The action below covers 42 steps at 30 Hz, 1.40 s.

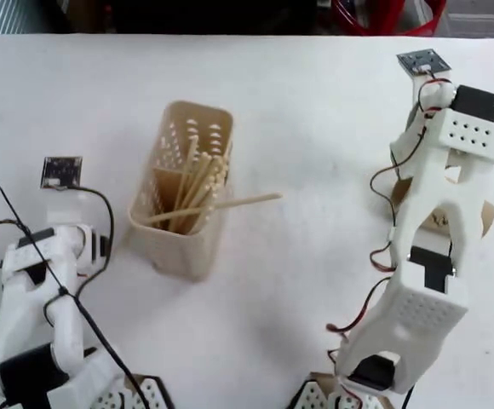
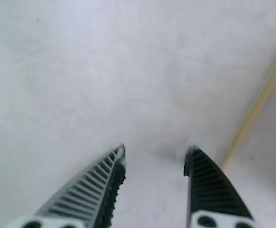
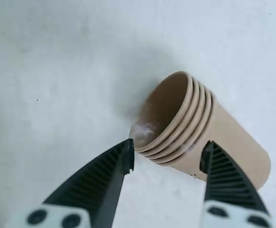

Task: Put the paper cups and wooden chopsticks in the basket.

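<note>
left gripper (image 2: pixel 157 151): spread, with nothing between the jaws, low over the bare table (image 2: pixel 104 61).
tan strip (image 2: pixel 259 99): runs close past one jaw of the left gripper. It is blurred, so it may be a chopstick or the basket's edge; I cannot tell which.
right gripper (image 3: pixel 167 153): spread, with one jaw on either side of the cups' rim, not yet pinching.
cups (image 3: pixel 209 133): a nested stack lying on its side on the table, mouth toward the right gripper. In the high view they lie beneath the right arm (image 1: pixel 417 298), well apart from the basket.
basket (image 1: pixel 183 247): upright at mid-table, between the two arms.
chopsticks (image 1: pixel 198 183): a bundle leaning inside the basket.
stray chopstick (image 1: pixel 238 202): lies across the rim, with its far end poking out toward the right arm's side.
done: the chopsticks look mostly in.
left: the cups are not yet gripped. They need closing on, carrying and dropping in. The stray chopstick may need a nudge, and so may the strip, if it is a chopstick.
</note>
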Each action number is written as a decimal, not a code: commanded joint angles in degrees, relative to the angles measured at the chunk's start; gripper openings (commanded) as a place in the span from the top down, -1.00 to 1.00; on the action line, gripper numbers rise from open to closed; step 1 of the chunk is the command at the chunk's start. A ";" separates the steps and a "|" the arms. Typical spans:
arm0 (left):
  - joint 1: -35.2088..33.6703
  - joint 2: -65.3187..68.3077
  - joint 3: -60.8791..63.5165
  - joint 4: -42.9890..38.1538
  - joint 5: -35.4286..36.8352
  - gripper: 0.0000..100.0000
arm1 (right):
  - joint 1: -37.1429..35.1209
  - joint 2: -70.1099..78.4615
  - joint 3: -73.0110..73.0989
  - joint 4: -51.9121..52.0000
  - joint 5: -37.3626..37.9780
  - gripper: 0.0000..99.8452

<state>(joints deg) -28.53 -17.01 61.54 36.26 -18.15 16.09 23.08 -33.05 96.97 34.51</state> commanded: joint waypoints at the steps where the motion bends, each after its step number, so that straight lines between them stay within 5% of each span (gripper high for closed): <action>1: -0.13 -0.22 -0.18 1.49 -0.70 0.58 | -0.75 -2.24 -2.20 -0.13 0.62 0.53; 17: -0.22 -0.22 -0.18 1.49 -0.70 0.58 | 5.23 17.36 -10.55 -0.57 2.73 0.54; 23: -0.22 -0.22 -0.18 1.49 -0.70 0.58 | 7.87 22.11 -10.73 -2.33 2.73 0.98; 26: -0.22 -0.22 -0.18 1.49 -0.70 0.58 | 8.22 23.52 -10.73 -2.59 2.90 0.91; 42: -0.22 -0.22 -0.18 1.49 -0.70 0.58 | 3.56 6.02 -10.02 1.45 -0.09 0.96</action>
<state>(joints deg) -28.53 -17.01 61.63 36.26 -18.15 20.92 34.77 -42.64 97.14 35.56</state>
